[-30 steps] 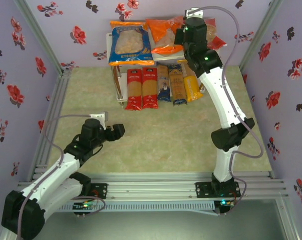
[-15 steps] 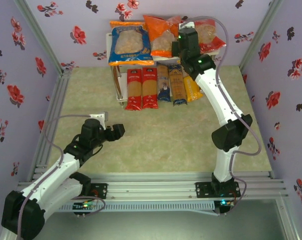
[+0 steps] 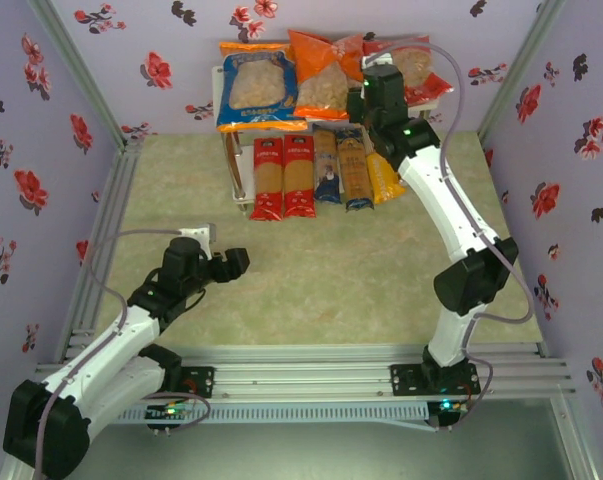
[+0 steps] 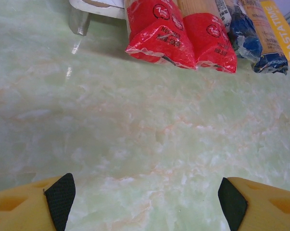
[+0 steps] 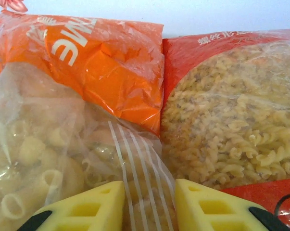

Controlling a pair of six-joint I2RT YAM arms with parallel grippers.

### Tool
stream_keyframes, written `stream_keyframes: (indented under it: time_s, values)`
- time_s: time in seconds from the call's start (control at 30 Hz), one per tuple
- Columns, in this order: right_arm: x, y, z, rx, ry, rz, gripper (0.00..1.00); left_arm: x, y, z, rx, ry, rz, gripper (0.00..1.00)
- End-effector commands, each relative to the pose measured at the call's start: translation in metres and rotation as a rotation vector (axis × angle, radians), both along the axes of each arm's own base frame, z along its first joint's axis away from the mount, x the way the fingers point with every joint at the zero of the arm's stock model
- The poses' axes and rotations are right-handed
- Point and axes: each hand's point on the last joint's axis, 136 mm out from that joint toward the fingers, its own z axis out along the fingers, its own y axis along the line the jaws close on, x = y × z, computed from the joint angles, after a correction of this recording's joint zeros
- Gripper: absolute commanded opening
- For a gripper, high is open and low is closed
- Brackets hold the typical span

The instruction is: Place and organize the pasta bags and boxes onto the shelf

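Right pincer [image 5: 149,195] slightly parted, straddling near edge of orange bag [image 5: 63,86] on shelf [image 4: 94,6] top tier. Bag runs far-left from pincer, red bag [image 5: 231,120] touching on right. Left pincer [image 4: 145,195] released, well apart over surface [image 4: 135,120].

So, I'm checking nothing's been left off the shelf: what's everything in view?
shelf: one, white boards, metal legs, at the back wall
blue bag: one, blue, top board, left
orange bag: one, orange, top board, middle
red bag: one, red, top board, right
red spaghetti packs: two, red, under the top board, row's left
dark blue pack: one, dark blue, middle of row
tan-and-blue pack: one, tan and blue, right of it
yellow-orange pack: one, yellow-orange, row's right end
table: one, pale green marble, beneath everything
walls: three, lilac with flowers, around the table
left hand: one, yellow fingers, open above bare table
right hand: one, yellow fingers slightly apart at the orange bag's near edge, grip unclear
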Motion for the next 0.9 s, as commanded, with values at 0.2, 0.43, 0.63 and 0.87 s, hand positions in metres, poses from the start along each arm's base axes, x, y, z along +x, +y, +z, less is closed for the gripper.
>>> stream_keyframes:
  time_s: [0.2,0.43,0.63,0.87]
  values:
    - [-0.028,0.008,0.081,0.126,-0.201,0.104,0.32,0.002,0.001,0.005,0.002,-0.012,-0.002,0.83]
    - [-0.023,0.005,0.138,0.181,-0.363,0.081,0.02,0.003,0.001,0.008,0.002,-0.019,-0.004,0.83]
    - [0.011,0.029,0.145,0.164,-0.377,0.12,0.0,0.002,0.001,0.009,0.004,-0.017,-0.004,0.83]
    - [0.042,0.056,0.136,0.174,-0.45,0.183,0.0,0.002,0.002,0.009,0.013,-0.017,-0.004,0.83]
